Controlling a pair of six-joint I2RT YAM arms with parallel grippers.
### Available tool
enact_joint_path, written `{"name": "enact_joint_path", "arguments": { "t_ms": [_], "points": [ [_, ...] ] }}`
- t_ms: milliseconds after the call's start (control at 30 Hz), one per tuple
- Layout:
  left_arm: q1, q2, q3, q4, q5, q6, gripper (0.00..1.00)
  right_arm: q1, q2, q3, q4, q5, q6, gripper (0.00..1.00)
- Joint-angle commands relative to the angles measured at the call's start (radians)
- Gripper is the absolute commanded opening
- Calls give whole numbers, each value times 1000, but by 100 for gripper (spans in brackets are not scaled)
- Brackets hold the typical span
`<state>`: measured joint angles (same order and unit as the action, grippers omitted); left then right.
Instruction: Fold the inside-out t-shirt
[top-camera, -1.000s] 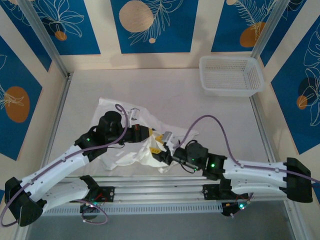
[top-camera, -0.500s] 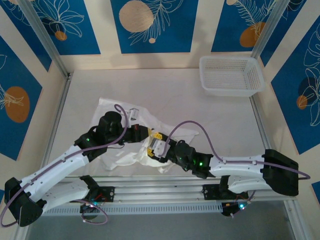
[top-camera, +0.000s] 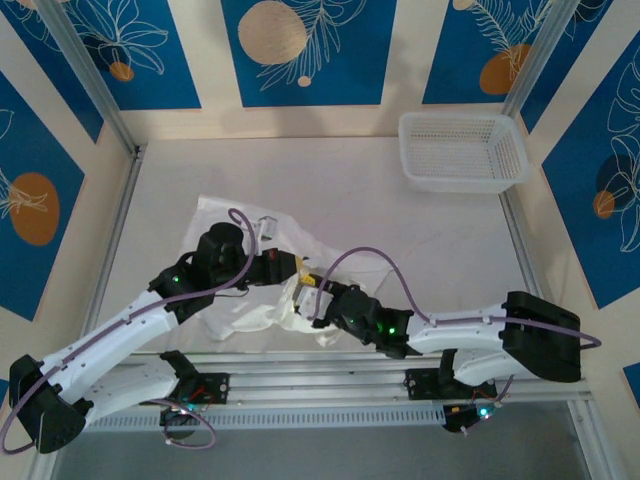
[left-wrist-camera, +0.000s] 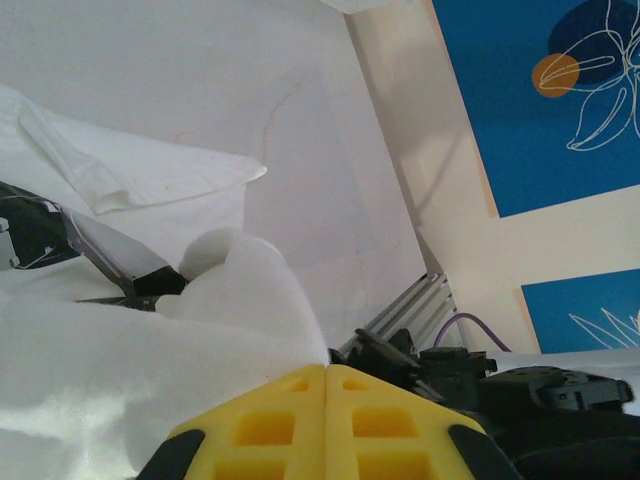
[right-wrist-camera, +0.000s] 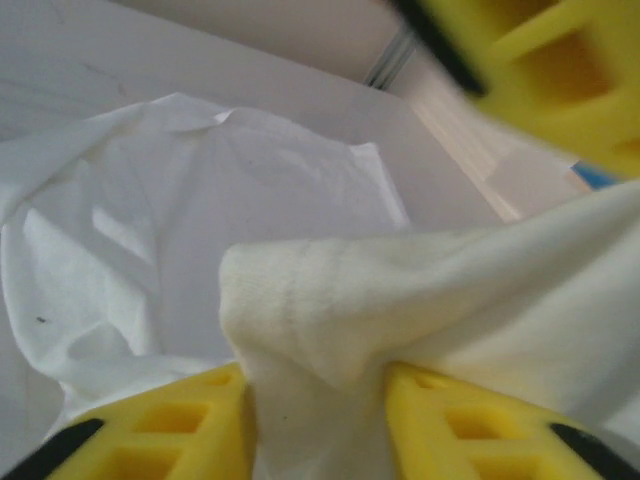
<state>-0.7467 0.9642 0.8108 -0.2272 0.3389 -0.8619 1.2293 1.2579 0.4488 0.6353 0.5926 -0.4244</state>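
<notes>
Left gripper (left-wrist-camera: 326, 385) has its yellow fingers pressed together at the middle of the table (top-camera: 400, 230), seemingly on a thin ridge of the inside-out t-shirt (top-camera: 215, 215), which lies crumpled and spread out behind and under both arms. Just to its right, the right gripper (right-wrist-camera: 320, 410) is closing on a thick bunch of the same cloth, almost touching its partner. A mesh basket (top-camera: 462, 150) sits well apart at the far right. I judge this an early regrasp step: next the right gripper needs to finish closing on the cloth, and the left to let go and regrasp it.
</notes>
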Motion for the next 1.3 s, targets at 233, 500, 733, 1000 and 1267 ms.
{"name": "enact_joint_path", "arguments": {
  "t_ms": [233, 500, 733, 1000, 1267],
  "points": [
    [15, -6, 47, -38, -16, 33, 0, -37, -142, -14, -96, -71, 137, 0],
    [27, -12, 105, -312, -301, 339, 17, -106, -315, 45, -305, -217, 362, 0],
    [-63, -132, -80, -61, -98, 386, 46, -271, -365, 167, -504, -413, 611, 0],
    [-269, -27, -20, -167, -544, 495, 53, -324, -359, 195, -524, -548, 674, 0],
    [-216, 152, 27, -71, -434, 510, 61, -337, -352, 239, -610, -583, 733, 0]
  ]
}}
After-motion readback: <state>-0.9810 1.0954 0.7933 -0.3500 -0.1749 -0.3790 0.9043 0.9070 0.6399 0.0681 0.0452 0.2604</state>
